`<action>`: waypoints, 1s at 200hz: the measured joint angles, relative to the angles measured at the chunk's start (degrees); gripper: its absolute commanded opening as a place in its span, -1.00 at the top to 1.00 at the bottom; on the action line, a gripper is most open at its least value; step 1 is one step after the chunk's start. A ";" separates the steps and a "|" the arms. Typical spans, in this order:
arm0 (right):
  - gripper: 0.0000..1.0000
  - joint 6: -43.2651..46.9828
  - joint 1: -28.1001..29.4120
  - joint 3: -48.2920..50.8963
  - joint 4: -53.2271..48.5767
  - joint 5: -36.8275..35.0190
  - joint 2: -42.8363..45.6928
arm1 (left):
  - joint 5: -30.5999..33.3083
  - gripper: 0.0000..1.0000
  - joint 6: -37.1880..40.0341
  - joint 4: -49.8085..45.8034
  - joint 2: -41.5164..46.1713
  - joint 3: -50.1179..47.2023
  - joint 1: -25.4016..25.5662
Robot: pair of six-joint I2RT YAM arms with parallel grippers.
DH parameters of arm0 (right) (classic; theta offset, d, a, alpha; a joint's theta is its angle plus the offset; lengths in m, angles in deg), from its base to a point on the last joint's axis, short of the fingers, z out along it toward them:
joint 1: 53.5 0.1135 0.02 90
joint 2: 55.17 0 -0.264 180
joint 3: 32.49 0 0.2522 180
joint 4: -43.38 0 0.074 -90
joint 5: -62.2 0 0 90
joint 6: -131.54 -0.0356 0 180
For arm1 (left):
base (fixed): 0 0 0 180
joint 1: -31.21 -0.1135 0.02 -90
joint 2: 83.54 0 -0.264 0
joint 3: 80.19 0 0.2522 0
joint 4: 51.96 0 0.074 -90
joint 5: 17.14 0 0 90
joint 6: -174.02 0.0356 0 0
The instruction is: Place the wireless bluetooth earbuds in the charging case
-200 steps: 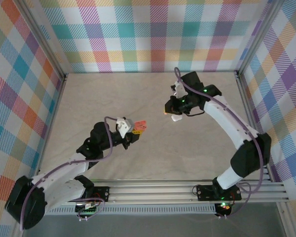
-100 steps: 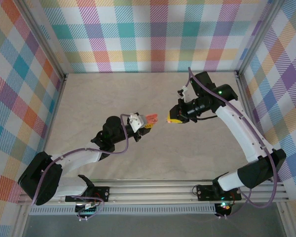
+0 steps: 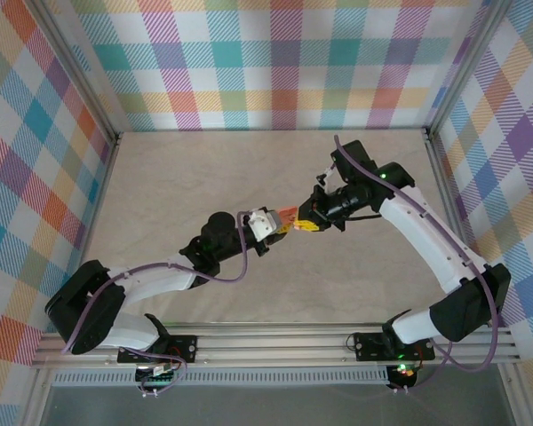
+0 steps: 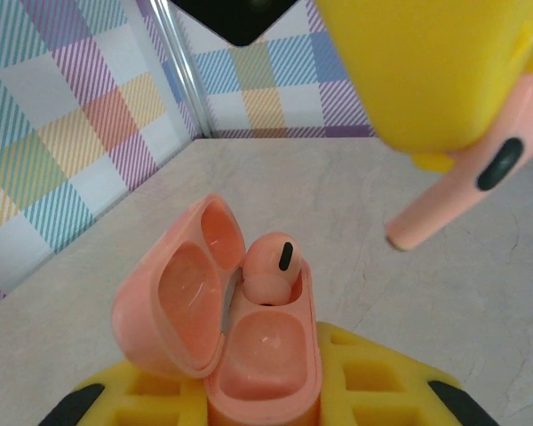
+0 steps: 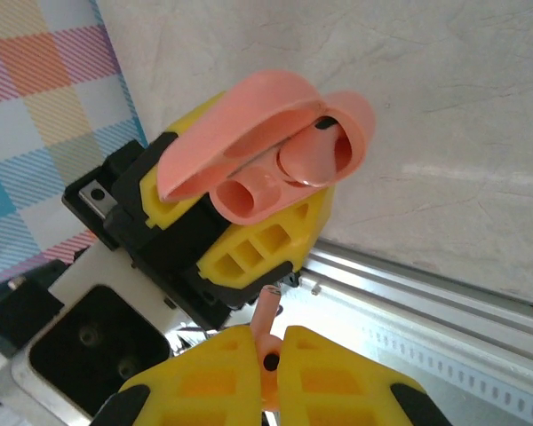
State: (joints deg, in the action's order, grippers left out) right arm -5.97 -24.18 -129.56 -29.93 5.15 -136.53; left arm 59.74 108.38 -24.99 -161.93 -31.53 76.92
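My left gripper (image 3: 279,223) is shut on the salmon-pink charging case (image 4: 249,328), held above the table with its lid swung open to the left. One pink earbud (image 4: 272,262) sits in the case's far well; the near well (image 4: 265,351) is bare. My right gripper (image 5: 268,359) is shut on a second pink earbud (image 5: 266,342), stem pointing toward the case (image 5: 275,160). In the left wrist view that earbud's stem (image 4: 457,200) hangs to the upper right of the case, apart from it. The two grippers almost meet at mid-table, the right gripper (image 3: 309,222) just right of the case (image 3: 288,213).
The beige table (image 3: 186,169) is boxed in by plaid walls on three sides. An aluminium rail (image 3: 338,342) runs along the near edge, with both arm bases on it. Metal frame posts stand at the back corners.
Both arms have closed in toward each other. The left gripper carried the case right and farther from its base; the right gripper brought the earbud toward the near edge until they nearly touch.
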 measured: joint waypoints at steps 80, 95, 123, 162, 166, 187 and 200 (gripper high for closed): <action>1.00 -3.58 0.42 0.07 1.86 -1.99 -0.79 | 1.25 1.00 1.01 0.22 -1.77 0.63 0.39; 1.00 -4.35 0.63 0.07 2.60 -2.03 -1.22 | 1.25 1.00 1.01 0.37 -1.77 0.63 0.39; 1.00 -6.08 0.94 0.17 4.83 -1.07 -1.51 | 0.63 1.00 0.96 1.38 -1.77 0.63 0.39; 1.00 -7.87 0.94 1.29 7.26 0.57 -1.57 | -1.60 1.00 0.74 1.95 -1.77 0.63 0.39; 1.00 -7.98 0.94 1.31 7.28 0.57 -1.60 | -1.77 1.00 0.72 1.95 -1.77 0.63 0.39; 1.00 -8.04 0.94 1.38 7.30 0.55 -1.68 | -2.49 1.00 0.55 2.14 -1.75 0.63 0.39; 1.00 -8.02 0.94 1.38 7.28 0.52 -1.73 | -2.80 1.00 0.52 2.12 -1.66 0.63 0.39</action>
State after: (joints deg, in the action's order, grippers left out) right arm -13.99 -23.24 -128.19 -22.65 5.68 -138.26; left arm 56.94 108.90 -22.87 -163.59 -30.90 77.31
